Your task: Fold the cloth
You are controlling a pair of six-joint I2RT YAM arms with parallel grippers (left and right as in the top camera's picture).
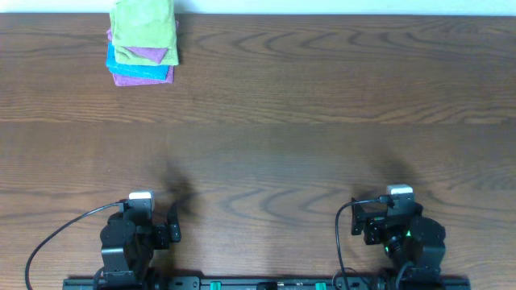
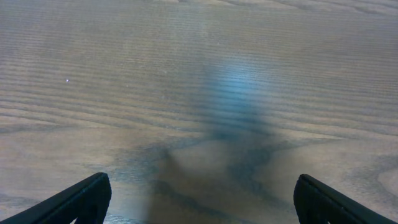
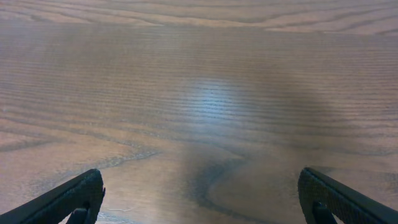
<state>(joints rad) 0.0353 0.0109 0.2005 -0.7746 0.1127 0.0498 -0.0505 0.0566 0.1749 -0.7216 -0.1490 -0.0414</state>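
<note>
A stack of folded cloths (image 1: 143,42) lies at the far left of the wooden table (image 1: 306,145), with green on top, then purple, blue and purple layers below. My left gripper (image 1: 153,211) rests near the front edge on the left, open and empty; in the left wrist view its fingers (image 2: 200,196) are spread wide over bare wood. My right gripper (image 1: 387,211) rests near the front edge on the right, open and empty; in the right wrist view its fingers (image 3: 202,196) are also spread over bare wood. Both are far from the cloths.
The table's far edge meets a white wall (image 1: 322,6) at the top. A rail (image 1: 266,283) with the arm bases runs along the front edge. Cables (image 1: 56,234) loop beside each arm.
</note>
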